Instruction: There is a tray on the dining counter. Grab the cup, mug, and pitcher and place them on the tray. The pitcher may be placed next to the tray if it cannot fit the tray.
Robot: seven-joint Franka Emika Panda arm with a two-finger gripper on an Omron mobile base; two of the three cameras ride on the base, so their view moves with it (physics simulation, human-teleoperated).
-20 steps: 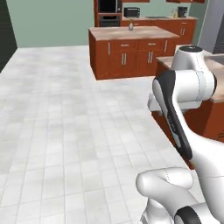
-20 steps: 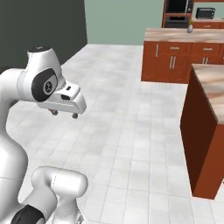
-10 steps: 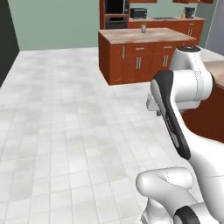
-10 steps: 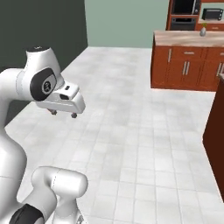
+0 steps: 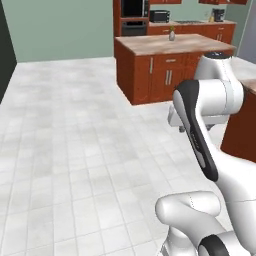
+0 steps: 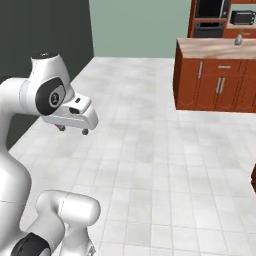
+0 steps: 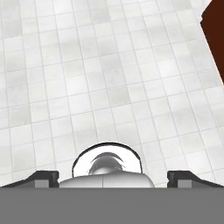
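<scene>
My gripper (image 6: 73,130) hangs open above bare white floor tiles, with nothing between its fingers. In the hand view the gripper (image 7: 112,178) points down at the tiles, one dark fingertip at each lower corner. In the left base view its hand sits behind my own forearm, and one fingertip (image 5: 181,130) pokes out below it. The tray, cup, mug and pitcher are out of view. I cannot tell whether either counter here is the dining counter.
An island (image 5: 170,70) with red-brown cabinets and a beige top stands ahead, also seen as the island (image 6: 215,75); a small vase-like item (image 5: 172,34) rests on it. A dark red cabinet side (image 5: 242,130) is close on the right. Ovens (image 5: 132,15) line the back wall. Open tiled floor (image 5: 75,150) lies left.
The whole picture has shifted: the base has moved, and the island now looks larger and sits further right in the left base view. The arm keeps its pose and the gripper stays open.
</scene>
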